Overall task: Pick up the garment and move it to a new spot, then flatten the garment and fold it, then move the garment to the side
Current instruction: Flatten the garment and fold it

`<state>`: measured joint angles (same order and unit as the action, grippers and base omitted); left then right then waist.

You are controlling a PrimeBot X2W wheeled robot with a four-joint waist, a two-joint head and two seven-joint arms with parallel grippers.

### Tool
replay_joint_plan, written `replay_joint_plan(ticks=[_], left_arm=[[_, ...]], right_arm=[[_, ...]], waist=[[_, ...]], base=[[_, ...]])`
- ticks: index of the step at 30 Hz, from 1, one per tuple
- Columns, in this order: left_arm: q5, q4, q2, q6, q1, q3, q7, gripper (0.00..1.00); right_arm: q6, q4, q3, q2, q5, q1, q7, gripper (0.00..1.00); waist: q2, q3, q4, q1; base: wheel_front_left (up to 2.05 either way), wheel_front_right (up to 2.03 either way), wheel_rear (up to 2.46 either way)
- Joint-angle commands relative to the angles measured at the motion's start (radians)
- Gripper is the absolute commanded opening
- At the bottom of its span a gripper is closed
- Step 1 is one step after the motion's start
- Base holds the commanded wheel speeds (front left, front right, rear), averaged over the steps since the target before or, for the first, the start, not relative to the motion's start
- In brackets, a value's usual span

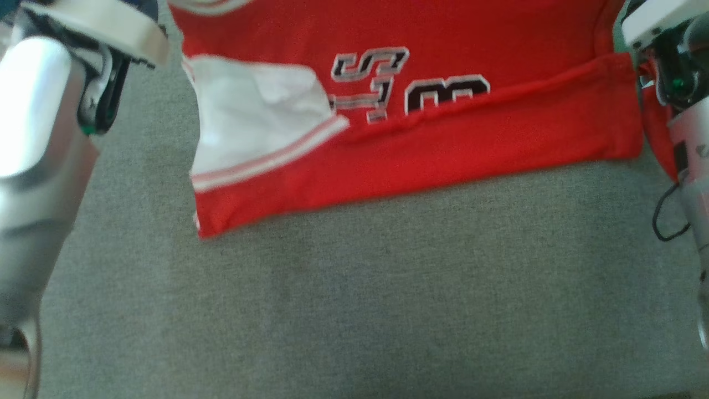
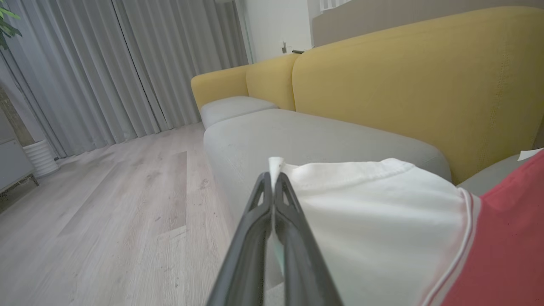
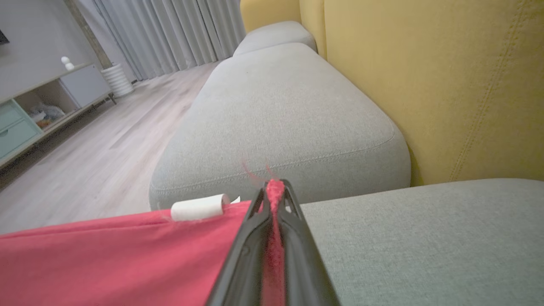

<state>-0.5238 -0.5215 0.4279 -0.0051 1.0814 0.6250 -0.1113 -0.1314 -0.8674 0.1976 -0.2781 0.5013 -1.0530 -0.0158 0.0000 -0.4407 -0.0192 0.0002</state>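
Note:
The garment (image 1: 443, 138) is a red jersey with white sleeves and black lettering, spread across the upper part of the grey sofa seat (image 1: 354, 299) in the head view, its lower part folded up. In the left wrist view my left gripper (image 2: 273, 180) is shut on the edge of a white sleeve (image 2: 382, 221), a tip of white cloth poking past the fingertips. In the right wrist view my right gripper (image 3: 274, 189) is shut on a pinch of red fabric (image 3: 106, 259), red threads sticking out between the tips. Both pale forearms frame the head view.
The yellow sofa back (image 3: 446, 85) rises behind the grey cushions. A neighbouring grey cushion (image 3: 276, 114) lies beyond the garment. Wooden floor (image 2: 106, 204), grey curtains (image 2: 127, 63) and a low cabinet (image 3: 46, 102) lie past the sofa's front edge.

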Motion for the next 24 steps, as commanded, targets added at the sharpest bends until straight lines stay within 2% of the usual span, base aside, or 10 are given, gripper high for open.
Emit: replay_joint_plan(ticks=[1, 7, 13, 18, 24], left_arm=[[0.011, -0.002, 0.035, -0.008, 0.06, -0.037, -0.027, 0.0], [0.014, -0.121, -0.014, -0.047, 0.074, -0.01, -0.089, 0.0], [0.006, -0.143, -0.03, -0.077, -0.005, 0.028, -0.11, 0.0], [-0.019, -0.096, -0.011, -0.101, -0.115, 0.077, -0.071, 0.0], [-0.067, 0.008, 0.064, -0.111, -0.256, 0.125, 0.066, 0.0]], right_arm=[[0.001, 0.028, 0.008, 0.003, 0.014, -0.041, -0.021, 0.0], [0.001, 0.0, 0.043, -0.007, 0.074, -0.018, -0.027, 0.0], [0.001, 0.004, 0.104, -0.066, 0.155, 0.074, 0.021, 0.0], [0.001, 0.025, 0.163, -0.132, 0.217, 0.165, 0.066, 0.0], [0.001, 0.09, 0.269, -0.217, 0.284, 0.263, 0.162, 0.0]], waist=[[0.0, 0.001, 0.0, -0.0002], [0.0, 0.02, 0.015, -0.0002], [0.0, 0.062, 0.049, -0.0002], [0.0, 0.103, 0.072, -0.0002], [0.0, 0.142, 0.086, -0.0002]], base=[[0.0, 0.0, 0.0], [0.0, 0.0, 0.0], [0.0, 0.0, 0.0], [0.0, 0.0, 0.0], [0.0, 0.0, 0.0]])
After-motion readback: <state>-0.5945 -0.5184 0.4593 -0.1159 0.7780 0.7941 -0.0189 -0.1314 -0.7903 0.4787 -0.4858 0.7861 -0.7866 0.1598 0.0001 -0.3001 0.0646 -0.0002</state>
